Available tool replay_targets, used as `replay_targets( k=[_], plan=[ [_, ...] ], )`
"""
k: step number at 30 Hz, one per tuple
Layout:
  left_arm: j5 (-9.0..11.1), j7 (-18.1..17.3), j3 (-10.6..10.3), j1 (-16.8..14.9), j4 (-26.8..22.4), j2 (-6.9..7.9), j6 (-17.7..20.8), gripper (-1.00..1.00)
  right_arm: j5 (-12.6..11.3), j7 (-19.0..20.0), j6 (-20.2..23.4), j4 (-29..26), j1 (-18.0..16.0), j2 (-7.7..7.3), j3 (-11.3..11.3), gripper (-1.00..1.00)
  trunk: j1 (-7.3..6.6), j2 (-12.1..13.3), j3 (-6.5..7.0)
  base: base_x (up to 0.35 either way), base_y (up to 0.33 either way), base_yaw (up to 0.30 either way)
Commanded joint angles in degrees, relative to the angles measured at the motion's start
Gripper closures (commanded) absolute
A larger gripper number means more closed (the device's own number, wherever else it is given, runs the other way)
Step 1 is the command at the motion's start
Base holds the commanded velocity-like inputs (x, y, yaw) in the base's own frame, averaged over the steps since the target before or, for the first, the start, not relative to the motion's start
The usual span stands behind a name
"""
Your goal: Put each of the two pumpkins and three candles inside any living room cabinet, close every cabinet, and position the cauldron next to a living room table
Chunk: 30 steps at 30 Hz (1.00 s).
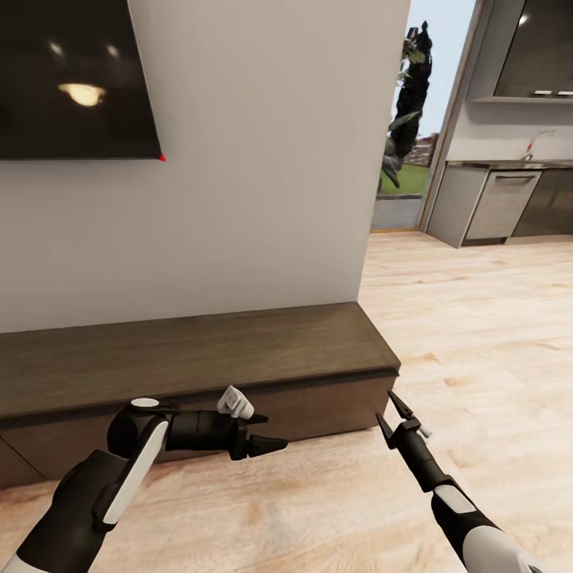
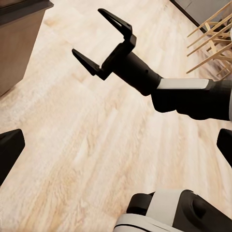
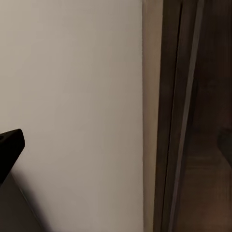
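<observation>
The long dark brown cabinet (image 1: pixel 199 350) runs along the white wall, its flat fronts shut and its top bare. My left gripper (image 1: pixel 270 431) hovers low in front of it, pointing right, fingers spread open and empty. Just off the cabinet's right end, my right gripper (image 1: pixel 390 410) points upward, open, with nothing in it. In the left wrist view the right gripper (image 2: pixel 87 30) shows wide open over the floor, with the cabinet corner (image 2: pixel 19 38) beside it. The right wrist view has one dark finger (image 3: pixel 9 145) against the wall. The pumpkins, candles, cauldron and table are out of view.
A dark TV (image 1: pixel 72 79) hangs on the wall above the cabinet. Pale wood floor (image 1: pixel 477 334) opens to the right toward a glass doorway (image 1: pixel 406 119) and grey kitchen units (image 1: pixel 501 199). Wooden chair legs (image 2: pixel 212 38) stand behind the right arm.
</observation>
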Motion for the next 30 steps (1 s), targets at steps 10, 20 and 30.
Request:
replay_targets(
  k=[10, 20, 30],
  plan=[
    [0.07, -0.04, -0.04, -0.04, -0.02, -0.12, 0.18, -1.0, -0.54, -0.77, 0.49, 0.03, -0.03, -0.15, -0.04, -1.0, -0.01, -0.02, -0.05, 0.099, -0.004, 0.0],
    [-0.01, 0.03, -0.04, -0.04, -0.02, -0.15, 0.15, -1.0, -0.58, -1.61, 0.49, 0.04, -0.03, -0.17, -0.06, -1.0, -0.01, -0.02, -0.05, 0.12, -0.061, 0.0],
    [-0.02, 0.13, -0.04, -0.04, 0.02, -0.2, 0.18, -1.0, -0.59, -2.12, 0.41, 0.06, -0.03, -0.12, -0.06, -1.0, -0.01, -0.02, -0.05, 0.08, -0.083, 0.0]
  ],
)
